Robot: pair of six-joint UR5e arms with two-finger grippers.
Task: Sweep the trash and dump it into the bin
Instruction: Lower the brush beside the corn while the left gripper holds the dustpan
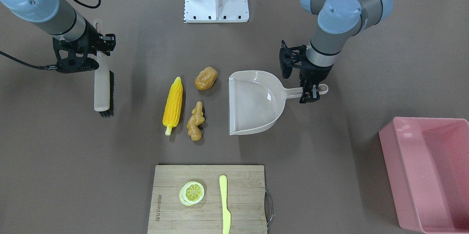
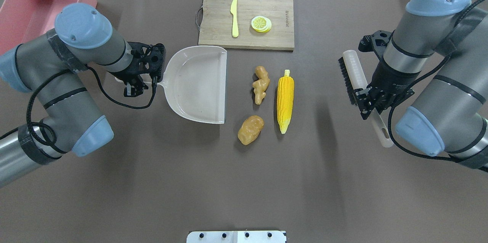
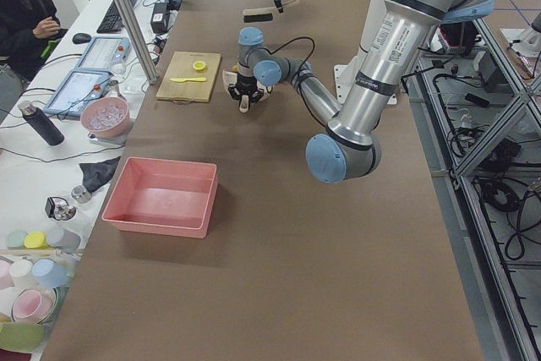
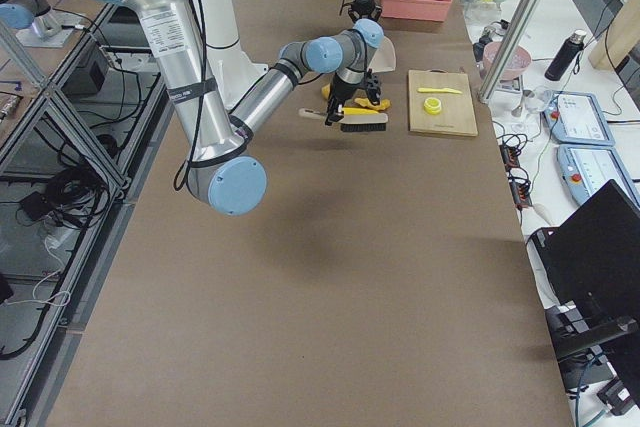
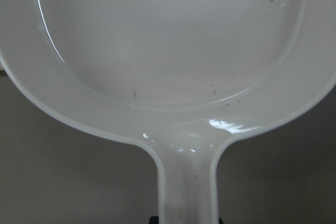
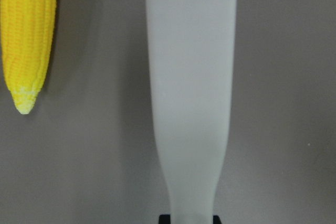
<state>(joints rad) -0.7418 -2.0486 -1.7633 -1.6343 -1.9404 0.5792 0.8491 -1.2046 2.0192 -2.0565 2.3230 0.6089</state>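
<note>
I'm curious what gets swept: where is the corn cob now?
In the overhead view the corn cob lies mid-table, just right of the ginger root, between the dustpan and the brush.

Grey arms (image 2: 66,98), pale blue joint caps (image 2: 78,26), black cables (image 1: 22,63), black end effectors (image 1: 311,92)

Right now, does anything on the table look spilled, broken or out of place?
Nothing looks spilled or damaged. The corn cob, ginger root and potato lie loose on the table between the dustpan and the brush, away from the cutting board.
</note>
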